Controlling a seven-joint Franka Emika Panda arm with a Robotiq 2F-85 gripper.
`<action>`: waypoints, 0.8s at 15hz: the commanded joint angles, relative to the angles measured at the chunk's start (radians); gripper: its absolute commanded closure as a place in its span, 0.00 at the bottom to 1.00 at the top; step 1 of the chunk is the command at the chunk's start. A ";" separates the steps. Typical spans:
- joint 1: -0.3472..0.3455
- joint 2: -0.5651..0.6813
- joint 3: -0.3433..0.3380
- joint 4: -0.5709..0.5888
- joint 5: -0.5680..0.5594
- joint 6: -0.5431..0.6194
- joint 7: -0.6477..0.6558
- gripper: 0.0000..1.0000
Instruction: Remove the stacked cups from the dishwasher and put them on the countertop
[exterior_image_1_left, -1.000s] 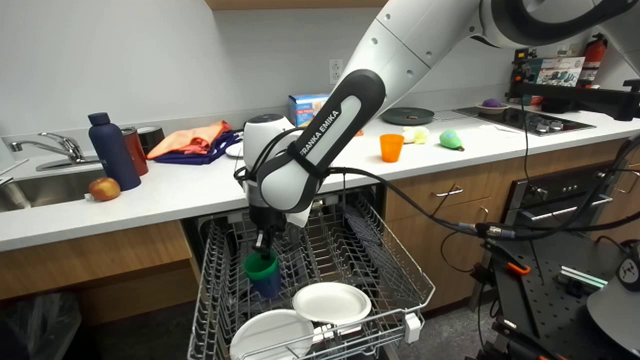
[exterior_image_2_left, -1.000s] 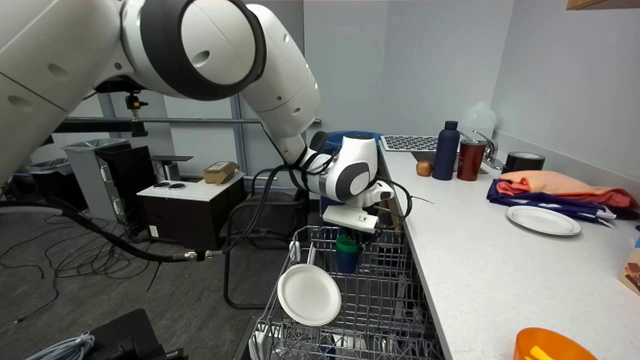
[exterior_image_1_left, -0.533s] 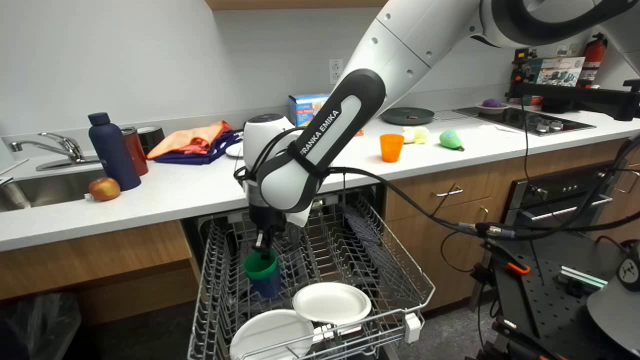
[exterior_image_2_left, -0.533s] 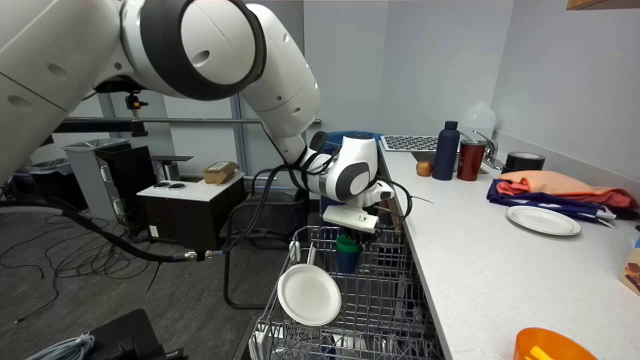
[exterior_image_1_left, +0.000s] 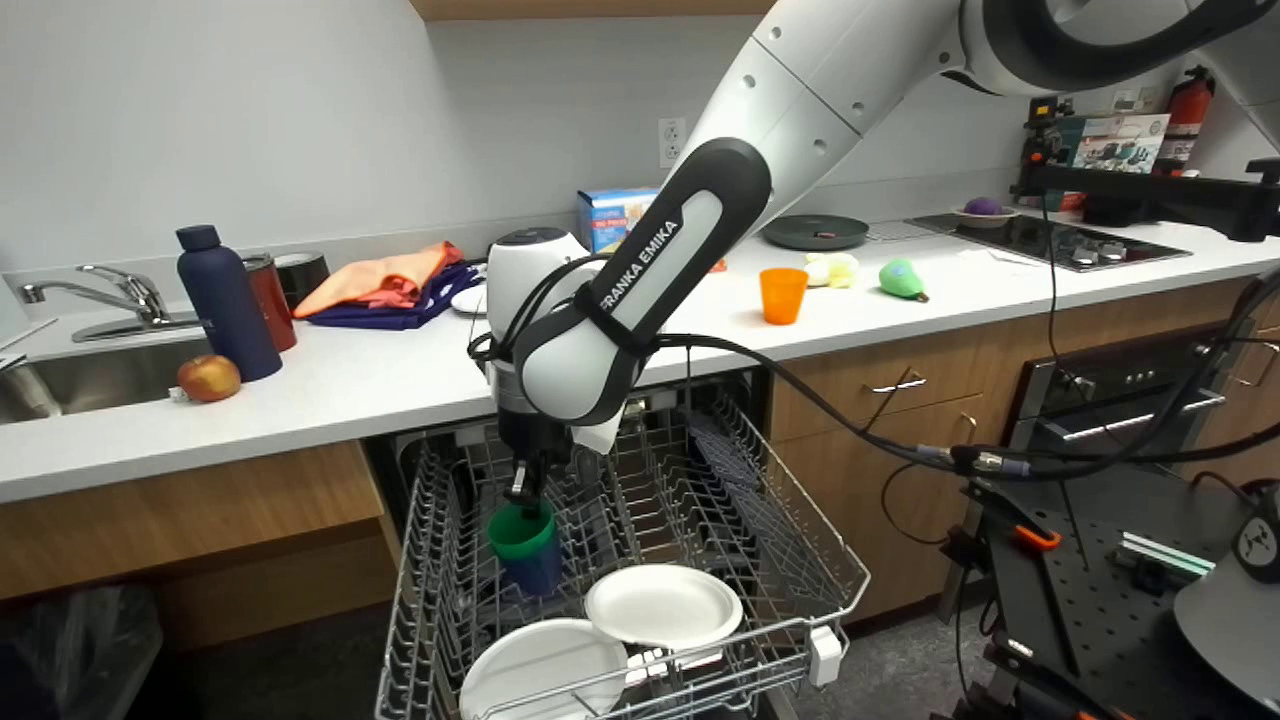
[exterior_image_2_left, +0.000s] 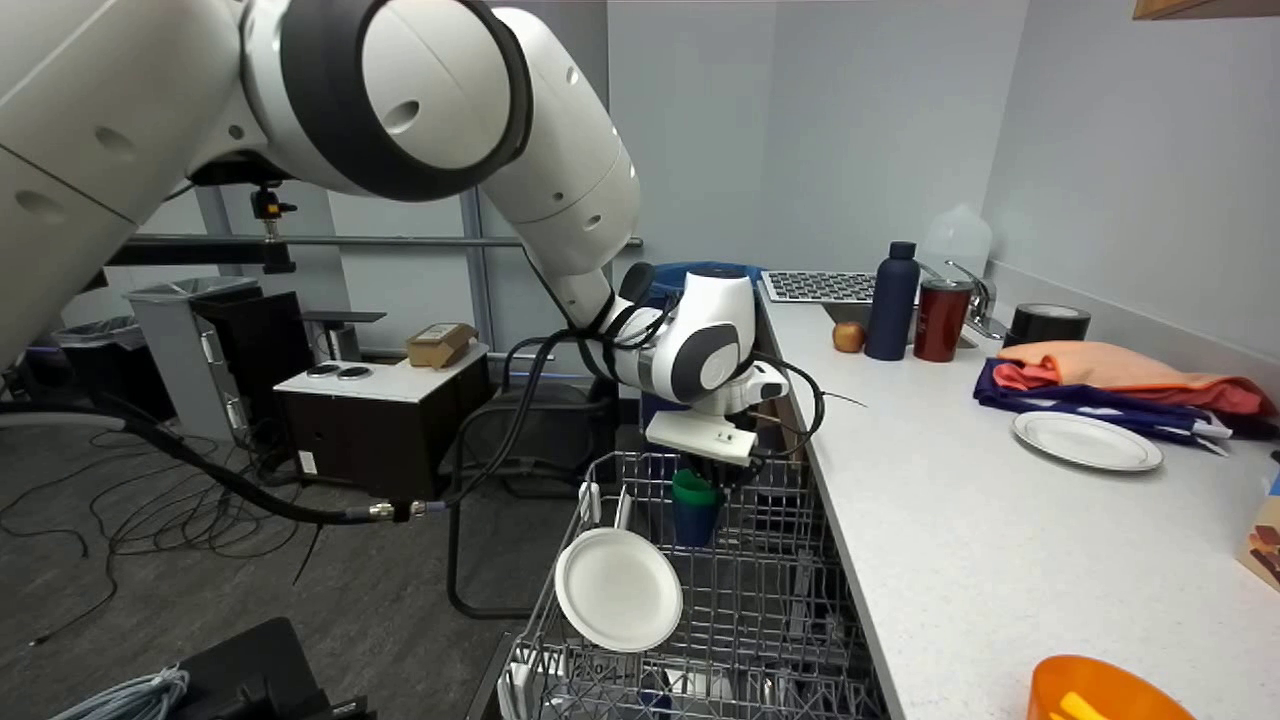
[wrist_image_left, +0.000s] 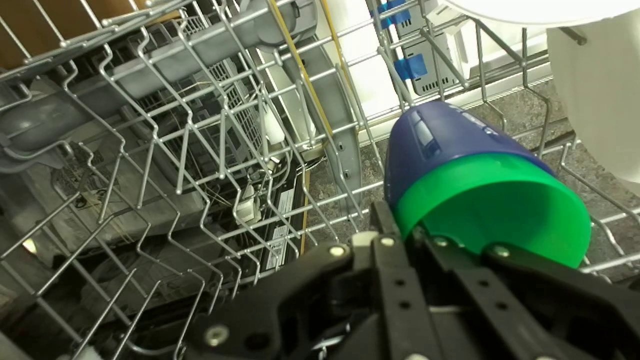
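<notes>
The stacked cups (exterior_image_1_left: 532, 565), green inside dark blue, stand in the upper rack of the open dishwasher (exterior_image_1_left: 640, 500). They also show in an exterior view (exterior_image_2_left: 695, 515) and, with the green mouth facing the camera, in the wrist view (wrist_image_left: 457, 132). My gripper (exterior_image_1_left: 527, 498) points down at their rim. In the wrist view the gripper (wrist_image_left: 401, 221) has one finger outside the cup wall and one inside, shut on the rim. The inner fingertip is partly hidden in the cup's mouth. The white countertop (exterior_image_1_left: 380, 390) runs behind and above the rack, also in an exterior view (exterior_image_2_left: 980, 520).
White plates (exterior_image_1_left: 665, 605) (exterior_image_1_left: 545, 665) lie in the front of the rack. On the countertop are an apple (exterior_image_1_left: 209, 378), a dark blue bottle (exterior_image_1_left: 232, 300), cloths (exterior_image_1_left: 385, 285), a white plate (exterior_image_2_left: 1088, 441) and an orange cup (exterior_image_1_left: 782, 296). Wire tines surround the cups.
</notes>
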 joint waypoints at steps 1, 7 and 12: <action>-0.024 -0.035 0.022 -0.032 0.012 -0.017 -0.024 0.98; -0.001 0.001 0.002 0.003 0.002 -0.004 0.002 0.94; -0.001 0.001 0.002 0.003 0.002 -0.004 0.002 0.94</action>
